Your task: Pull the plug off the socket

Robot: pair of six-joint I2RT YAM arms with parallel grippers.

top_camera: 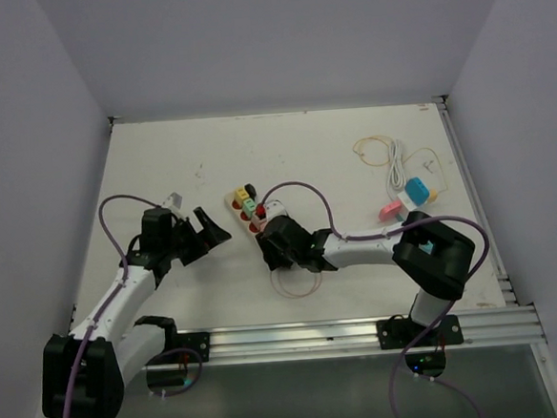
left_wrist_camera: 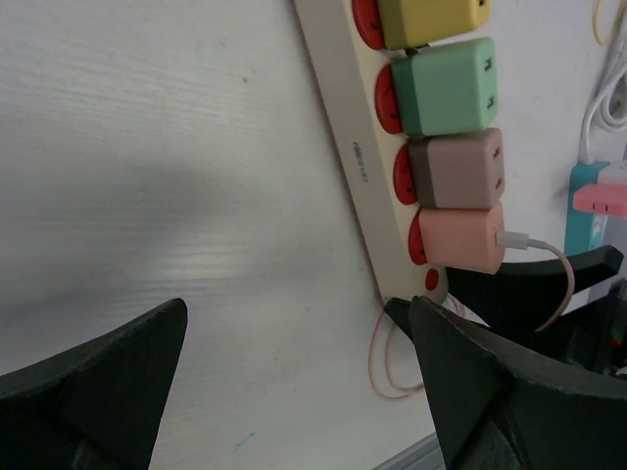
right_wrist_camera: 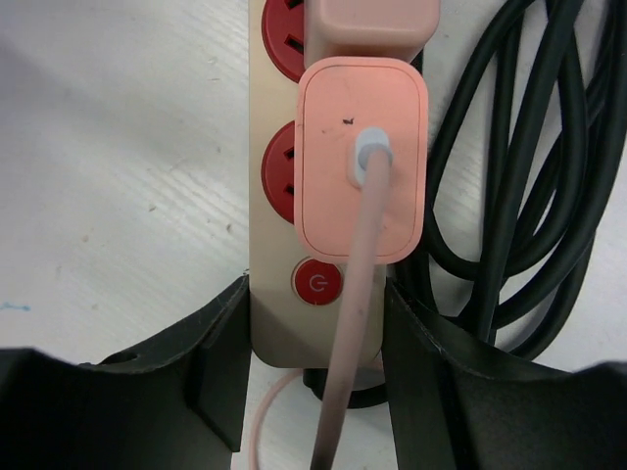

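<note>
A beige power strip [top_camera: 244, 208] with red sockets lies at mid-table. It holds several plugs: yellow [left_wrist_camera: 431, 15], green [left_wrist_camera: 446, 86], taupe [left_wrist_camera: 460, 168] and pink [left_wrist_camera: 458, 238]. In the right wrist view the pink plug [right_wrist_camera: 361, 162] sits in the last socket, and its pink cable [right_wrist_camera: 348, 343] runs toward the camera. My right gripper [right_wrist_camera: 315, 294] is shut on the strip's near end [right_wrist_camera: 277, 323], one finger on each side by the power button; it also shows in the top view [top_camera: 273, 240]. My left gripper [top_camera: 211, 235] is open and empty left of the strip, as the left wrist view [left_wrist_camera: 299, 313] shows.
A coiled black cord [right_wrist_camera: 509, 176] lies right of the strip. The pink cable loops on the table [top_camera: 298, 282] near the front. A white cable [top_camera: 395, 167], blue and pink adapters [top_camera: 407, 198] and a thin loop [top_camera: 375, 147] lie back right. A metal rail [top_camera: 364, 332] runs along the front edge.
</note>
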